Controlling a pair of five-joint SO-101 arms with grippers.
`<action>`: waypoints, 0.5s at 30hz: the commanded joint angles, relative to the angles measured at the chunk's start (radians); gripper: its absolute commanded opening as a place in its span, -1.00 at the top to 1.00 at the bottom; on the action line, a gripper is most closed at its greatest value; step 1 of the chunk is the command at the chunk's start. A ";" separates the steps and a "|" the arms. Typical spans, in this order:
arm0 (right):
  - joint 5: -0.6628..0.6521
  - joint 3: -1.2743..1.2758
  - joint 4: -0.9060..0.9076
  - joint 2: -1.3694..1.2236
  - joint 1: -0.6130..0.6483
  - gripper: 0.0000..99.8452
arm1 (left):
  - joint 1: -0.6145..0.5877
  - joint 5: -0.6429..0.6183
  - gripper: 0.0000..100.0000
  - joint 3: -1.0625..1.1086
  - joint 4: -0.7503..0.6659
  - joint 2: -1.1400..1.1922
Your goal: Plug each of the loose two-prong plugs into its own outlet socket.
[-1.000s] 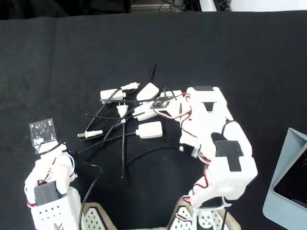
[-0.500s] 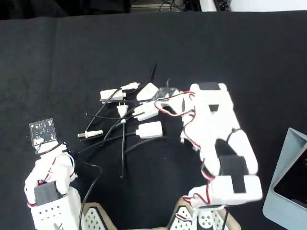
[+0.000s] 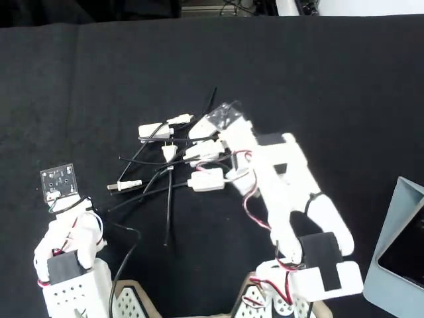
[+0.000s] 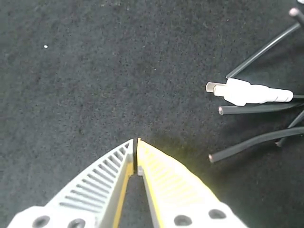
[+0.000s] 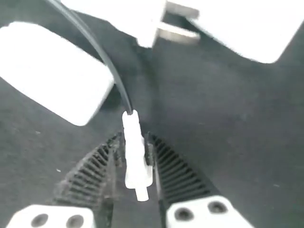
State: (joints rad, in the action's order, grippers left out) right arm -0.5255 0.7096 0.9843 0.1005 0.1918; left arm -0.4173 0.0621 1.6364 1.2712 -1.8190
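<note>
Several white outlet blocks and two-prong plugs on black cords lie tangled at mid-table, among them an outlet block (image 3: 207, 179) and a loose plug (image 3: 126, 186). My right gripper (image 3: 222, 121) hangs over the right side of that pile. In the right wrist view the right gripper (image 5: 135, 147) is shut on a slim white plug (image 5: 134, 156) whose black cord runs away from it. Two outlet blocks (image 5: 52, 71) (image 5: 251, 23) lie just beyond, with another plug (image 5: 147, 19) pointing its prongs at one. My left gripper (image 4: 137, 142) is shut and empty, a white plug (image 4: 251, 92) off to one side of it.
A small dark square board (image 3: 58, 181) sits by the left arm (image 3: 66, 245) at the near left. A grey bin (image 3: 397, 265) stands at the right edge. Loose black cord ends (image 3: 169, 225) trail toward the front. The black cloth (image 3: 331, 99) is bare at the back and right.
The right arm has stretched out over the pile, its gripper going a little further back and left at the pile's right side. The left arm has not moved.
</note>
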 commanded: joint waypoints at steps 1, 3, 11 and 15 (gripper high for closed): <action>0.038 -0.002 0.029 0.042 0.038 0.88 | -0.007 0.009 0.94 -0.036 -0.003 -0.005; 0.032 -0.007 0.072 0.042 0.040 0.80 | -0.007 0.009 0.94 -0.036 -0.003 -0.005; 0.029 -0.013 0.110 0.042 0.040 0.80 | -0.007 0.009 0.94 -0.036 -0.003 -0.005; 0.029 -0.008 0.110 0.041 0.040 0.82 | -0.007 0.009 0.94 -0.035 -0.003 -0.005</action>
State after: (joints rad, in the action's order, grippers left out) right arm -0.5010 0.7096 1.0871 0.1005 0.2148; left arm -0.4173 0.0621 1.6364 1.2712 -1.8190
